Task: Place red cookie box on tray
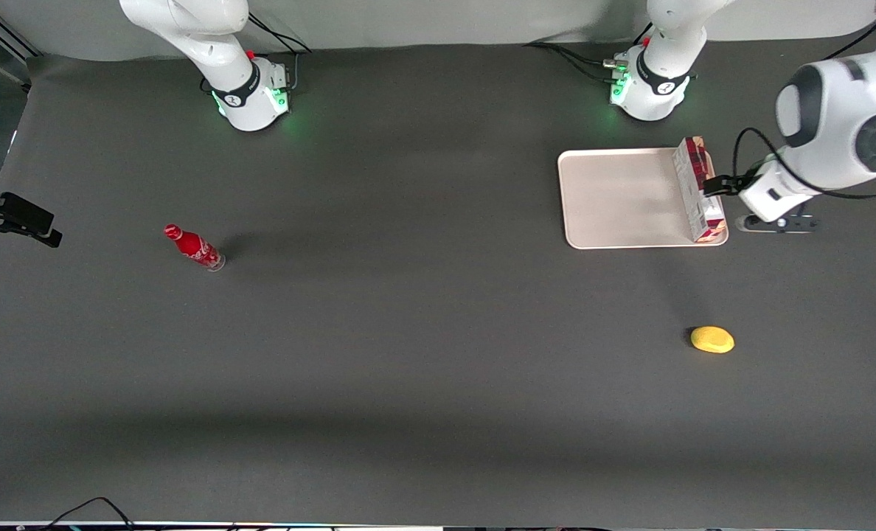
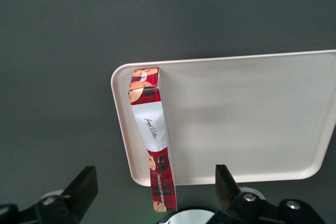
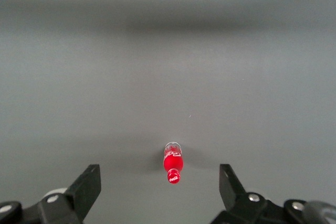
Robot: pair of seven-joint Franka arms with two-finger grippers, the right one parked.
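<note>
My fingers [image 2: 88, 184] are spread wide apart with nothing between them but air, my gripper [image 2: 155, 188] hanging just above the red cookie box [image 2: 152, 135]. The box stands on its long narrow edge on the tray [image 1: 615, 199], along the tray's short edge toward my end of the worktop [image 1: 408, 369]. A yellow lemon [image 1: 711, 339] lies nearer the front camera than the tray, and a red soda bottle [image 1: 195, 248] stands toward the parked arm's end.

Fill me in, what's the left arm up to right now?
The cookie box stands on its long edge on the tray, along the rim at the working arm's end. The left arm's tool is open and holds nothing, hanging just above the box with a finger on each side of it. A soda bottle and a yellow lemon-like item sit apart on the table.
</note>
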